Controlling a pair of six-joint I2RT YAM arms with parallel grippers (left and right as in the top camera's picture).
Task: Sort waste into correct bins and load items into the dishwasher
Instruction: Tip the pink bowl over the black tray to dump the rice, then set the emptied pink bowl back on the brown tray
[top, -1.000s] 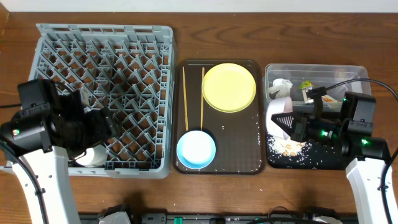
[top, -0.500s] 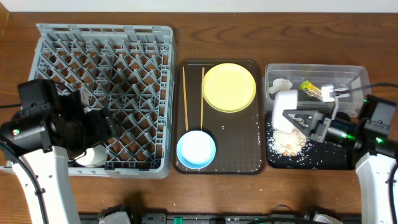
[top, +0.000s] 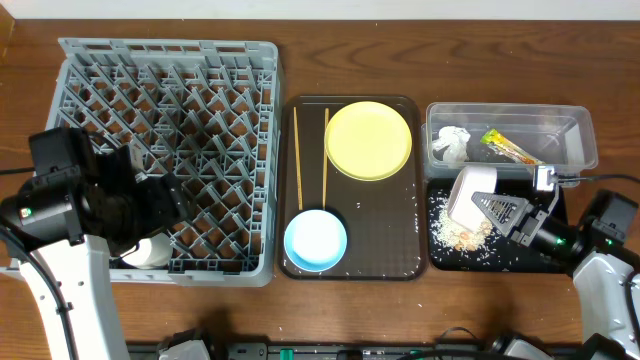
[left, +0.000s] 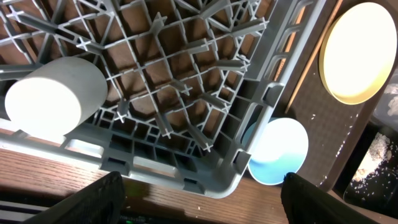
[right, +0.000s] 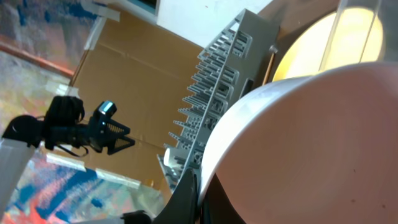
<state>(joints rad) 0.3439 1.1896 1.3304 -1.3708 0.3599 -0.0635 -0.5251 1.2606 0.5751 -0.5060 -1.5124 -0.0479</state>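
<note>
My right gripper (top: 492, 208) is shut on the rim of the small white bowl (top: 468, 192), holding it tipped on its side over the black tray (top: 500, 262), where whitish crumbs (top: 458, 235) lie. In the right wrist view the bowl (right: 311, 143) fills the lower right of the frame, with my fingers (right: 194, 193) pinching its edge. The clear container (top: 580, 120) holds the white tissue (top: 452, 142) and the green-and-orange wrapper (top: 508, 147). The yellow plate (top: 368, 140), light blue bowl (top: 316, 240) and chopsticks (top: 297, 160) lie on the brown serving tray (top: 385, 250). My left gripper (top: 160, 205) (left: 208, 199) is open over the grey dish rack (top: 170, 60).
A white cup-like vessel (top: 145, 250) (left: 56, 96) sits in the rack's near left corner, beside my left gripper. The left wrist view also shows the blue bowl (left: 280, 151) and yellow plate (left: 357, 53) past the rack's corner.
My right gripper has drawn back to the right and toward the front with the white bowl, from the clear container's edge to over the black tray. The left arm has not moved.
</note>
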